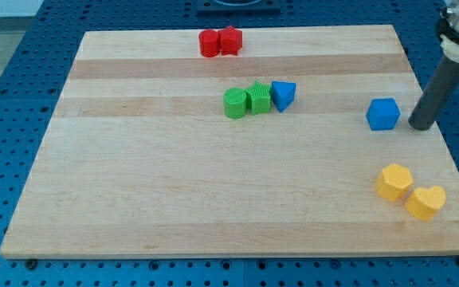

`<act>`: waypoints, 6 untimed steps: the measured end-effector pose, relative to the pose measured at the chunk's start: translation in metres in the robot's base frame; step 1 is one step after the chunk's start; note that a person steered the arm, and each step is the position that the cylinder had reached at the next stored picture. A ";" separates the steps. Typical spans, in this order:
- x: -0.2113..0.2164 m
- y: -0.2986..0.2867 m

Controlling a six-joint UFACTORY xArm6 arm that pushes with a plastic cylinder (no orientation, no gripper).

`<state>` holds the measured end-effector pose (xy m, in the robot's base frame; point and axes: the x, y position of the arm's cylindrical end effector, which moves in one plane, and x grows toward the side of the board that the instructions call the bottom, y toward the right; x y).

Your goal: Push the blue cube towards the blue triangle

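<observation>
Blue cube sits on the wooden table toward the view's right edge, squat with no clear long axis, one flat face turned toward the view's bottom. The rod's tip rests just beside it on the view's right, a small gap between them; the arm carries no fingers. The blue triangle lies well apart to the view's left, touching a green block with a green cylinder beyond it, with bare table between cube and triangle. Two red blocks touch at the view's top; a yellow hexagonal block and a yellow heart sit at the lower right.
</observation>
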<state>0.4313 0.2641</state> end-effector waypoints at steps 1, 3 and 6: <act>-0.002 -0.026; 0.005 -0.060; 0.000 -0.071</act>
